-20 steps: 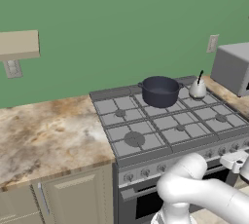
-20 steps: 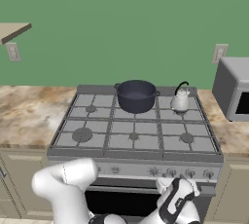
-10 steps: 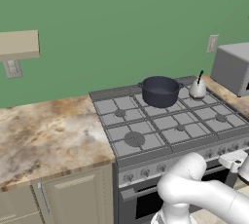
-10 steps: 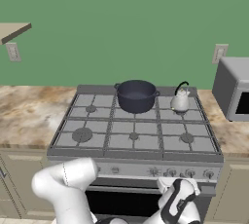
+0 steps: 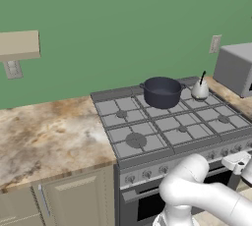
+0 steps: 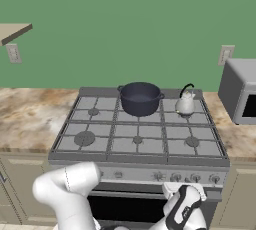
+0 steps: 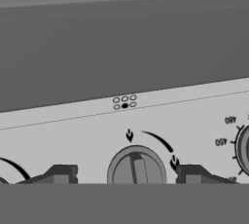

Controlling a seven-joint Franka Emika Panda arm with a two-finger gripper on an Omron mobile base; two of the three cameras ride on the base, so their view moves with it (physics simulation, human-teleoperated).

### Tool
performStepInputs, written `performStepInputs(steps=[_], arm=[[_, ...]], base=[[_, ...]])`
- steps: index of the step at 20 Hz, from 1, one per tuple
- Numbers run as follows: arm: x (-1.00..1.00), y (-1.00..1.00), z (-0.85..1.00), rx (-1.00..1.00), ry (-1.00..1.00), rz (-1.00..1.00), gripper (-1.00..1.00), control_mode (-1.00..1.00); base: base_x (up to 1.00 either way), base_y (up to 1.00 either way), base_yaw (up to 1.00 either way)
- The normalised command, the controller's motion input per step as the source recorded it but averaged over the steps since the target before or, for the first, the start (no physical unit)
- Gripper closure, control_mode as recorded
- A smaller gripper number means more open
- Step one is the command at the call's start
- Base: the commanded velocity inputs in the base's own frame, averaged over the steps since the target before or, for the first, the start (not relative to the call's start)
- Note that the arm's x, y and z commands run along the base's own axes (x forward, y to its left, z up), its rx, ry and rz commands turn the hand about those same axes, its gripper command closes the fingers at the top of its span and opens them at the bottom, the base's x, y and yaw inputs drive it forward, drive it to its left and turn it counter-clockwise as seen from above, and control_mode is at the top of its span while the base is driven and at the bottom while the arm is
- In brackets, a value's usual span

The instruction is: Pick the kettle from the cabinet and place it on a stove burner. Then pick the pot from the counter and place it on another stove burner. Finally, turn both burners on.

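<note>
The pot sits on the middle burner of the back row of the grey range, and the kettle stands just to its right on the back right burner, apart from the pot, its thin black handle arching up. From the left base view the pot and the kettle stand side by side at the far edge of the range, with the marbled table stretching away to the left and the beige shelf board of the cabinet on the green wall above it. A grey microwave rests on the table to the right of the range. The arm bends low in front of the range, and the claw is held against the front control panel, below the front right part of the cooktop. In the hand view the claw is spread, its two dark fingertips standing one on each side of a round knob with a raised bar across it; the tips lie beside the knob, and whether they touch it I cannot tell. A small burner diagram with one dark dot is printed above the knob, and the edge of another dial with numbers shows at the right.
</note>
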Motion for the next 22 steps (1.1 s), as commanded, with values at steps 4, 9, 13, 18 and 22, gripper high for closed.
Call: performStepInputs(steps=[4, 9, 13, 18, 22], arm=[[0.00, 0.00, 0.00, 0.00, -0.05, 0.00, 1.00, -1.00], [-0.01, 0.01, 0.15, 0.00, -0.10, 0.00, 1.00, -1.00], [-0.04, 0.03, 0.17, -0.03, -0.04, 0.00, 1.00, -1.00], [-0.03, 0.00, 0.08, -0.08, 0.00, 0.00, 1.00, -1.00], [0.00, 0.00, 0.10, -0.10, 0.00, 0.00, 1.00, -1.00]], base=[[0.00, 0.00, 0.00], [0.00, 0.00, 0.00], [0.00, 0.00, 0.00], [0.00, 0.00, 0.00], [0.00, 0.00, 0.00]])
